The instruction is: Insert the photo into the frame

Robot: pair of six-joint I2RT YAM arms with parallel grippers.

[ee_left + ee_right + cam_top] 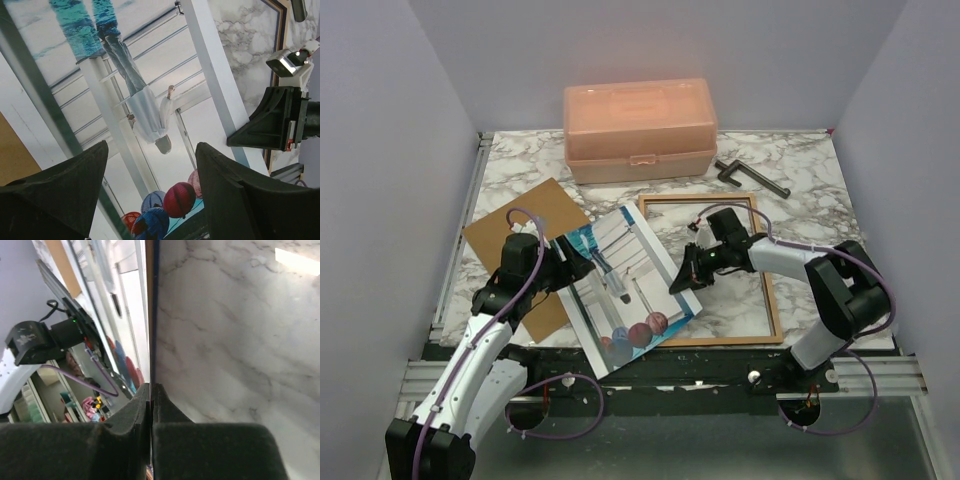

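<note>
The photo lies picture side up in the middle of the table, balloons toward the near edge. My left gripper is open just above its left part; the left wrist view shows the photo between and beyond the spread fingers. The frame lies to the right, tan wood back up. My right gripper is shut on the photo's right edge. In the right wrist view the pads pinch the thin edge of the photo.
A brown backing board lies under my left arm, partly beneath the photo. A peach plastic box stands at the back. A black tool lies behind the frame. Marble tabletop shows at the back right.
</note>
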